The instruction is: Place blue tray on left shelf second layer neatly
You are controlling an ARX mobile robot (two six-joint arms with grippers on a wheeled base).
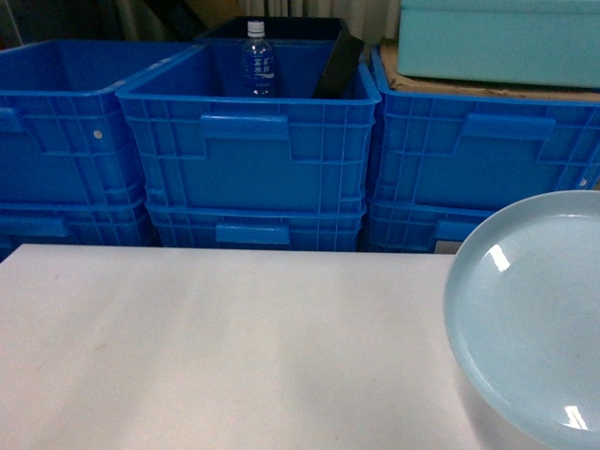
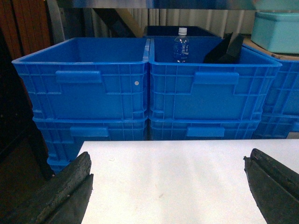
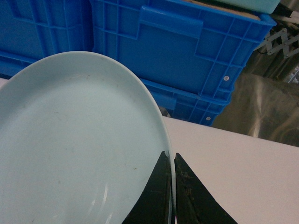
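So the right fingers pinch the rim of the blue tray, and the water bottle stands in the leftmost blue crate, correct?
Not quite. The water bottle stands in the middle crate, as the head view shows. The right fingers do pinch the blue tray rim.
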